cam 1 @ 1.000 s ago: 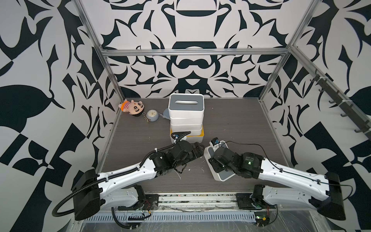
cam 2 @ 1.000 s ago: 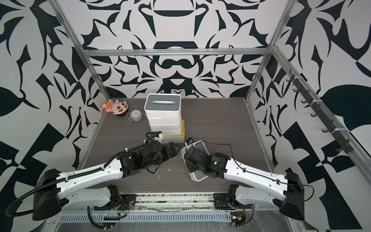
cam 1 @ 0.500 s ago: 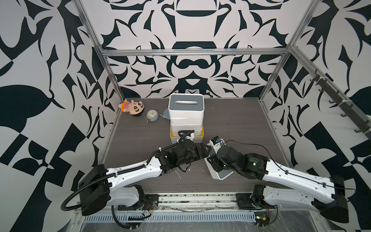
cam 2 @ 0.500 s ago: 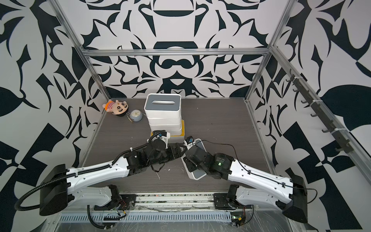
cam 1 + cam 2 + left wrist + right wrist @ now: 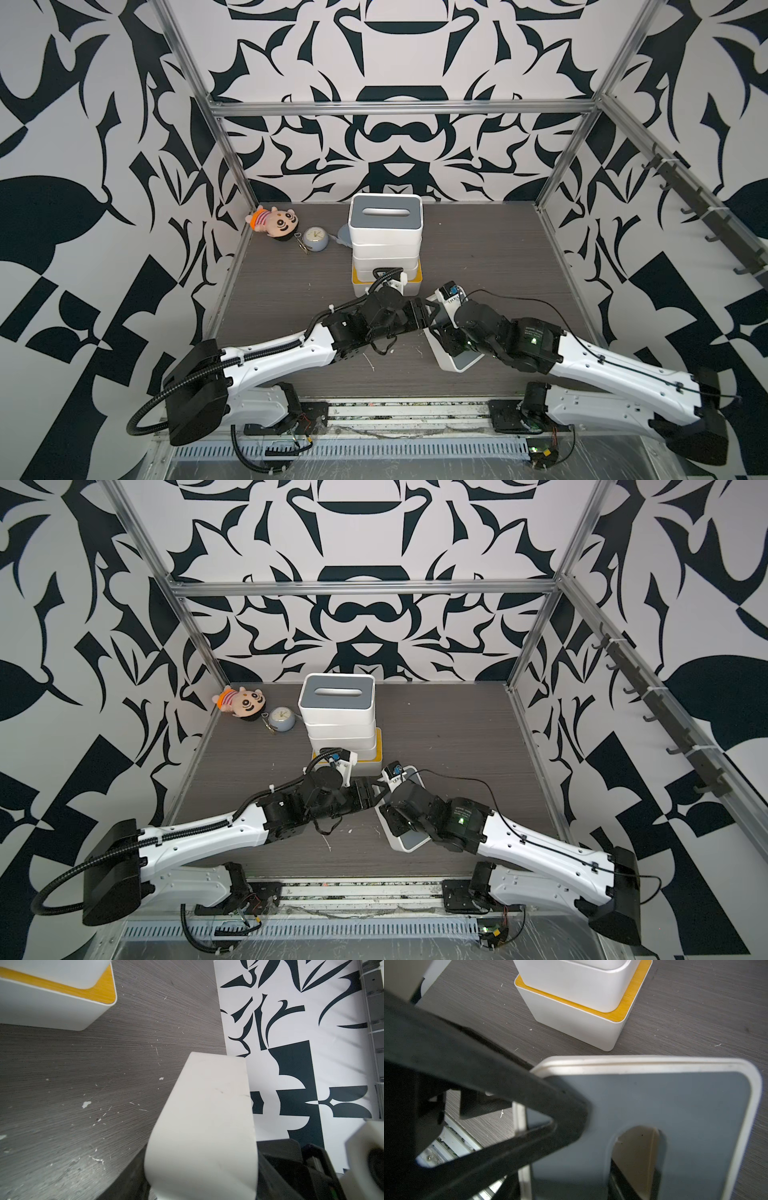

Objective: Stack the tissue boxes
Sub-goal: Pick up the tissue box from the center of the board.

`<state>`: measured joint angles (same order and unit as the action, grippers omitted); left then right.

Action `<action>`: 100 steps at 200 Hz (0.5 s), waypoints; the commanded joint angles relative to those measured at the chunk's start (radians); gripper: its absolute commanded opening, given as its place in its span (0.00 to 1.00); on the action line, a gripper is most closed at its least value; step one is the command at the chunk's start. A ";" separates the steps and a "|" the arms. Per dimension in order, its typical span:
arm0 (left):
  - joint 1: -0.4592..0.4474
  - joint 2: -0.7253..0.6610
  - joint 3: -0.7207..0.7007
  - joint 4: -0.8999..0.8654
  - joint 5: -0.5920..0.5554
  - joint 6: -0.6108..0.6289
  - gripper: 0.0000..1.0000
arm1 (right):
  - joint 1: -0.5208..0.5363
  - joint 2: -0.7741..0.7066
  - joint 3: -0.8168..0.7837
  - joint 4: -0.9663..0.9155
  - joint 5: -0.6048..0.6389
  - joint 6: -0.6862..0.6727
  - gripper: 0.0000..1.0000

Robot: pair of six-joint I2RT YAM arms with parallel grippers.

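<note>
A stack of tissue boxes stands at the back middle in both top views. A grey-lidded box (image 5: 385,212) (image 5: 336,692) is on top and the yellow-lidded box (image 5: 417,277) (image 5: 376,759) (image 5: 62,1007) (image 5: 581,1028) is at the bottom. Another grey-lidded tissue box (image 5: 457,363) (image 5: 409,841) (image 5: 207,1115) (image 5: 675,1101) sits tilted at the front right. My right gripper (image 5: 453,345) (image 5: 401,818) (image 5: 623,1178) is shut on its lid through the slot. My left gripper (image 5: 428,316) (image 5: 374,796) (image 5: 202,1163) is closing over the box's left end, one finger (image 5: 508,1084) lying on the lid.
A plush doll (image 5: 274,222), a small round clock (image 5: 314,239) and a blue-grey pouch (image 5: 344,234) lie at the back left beside the stack. Metal frame posts and patterned walls bound the dark table (image 5: 478,249) on three sides.
My left arm has swung right, away from the stack, to the tilted box, and its jaws are closing on the box's end. The right gripper has kept its hold.
</note>
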<state>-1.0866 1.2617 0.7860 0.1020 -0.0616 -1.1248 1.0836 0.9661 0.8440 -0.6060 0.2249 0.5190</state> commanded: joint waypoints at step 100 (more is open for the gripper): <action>0.004 -0.048 0.072 -0.004 0.003 0.048 0.46 | 0.009 -0.178 0.051 -0.089 -0.023 -0.020 0.58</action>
<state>-1.0939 1.2427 0.8024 0.1143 -0.0257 -1.1015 1.0843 0.8551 0.8452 -0.6571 0.2054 0.5034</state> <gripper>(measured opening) 0.638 0.551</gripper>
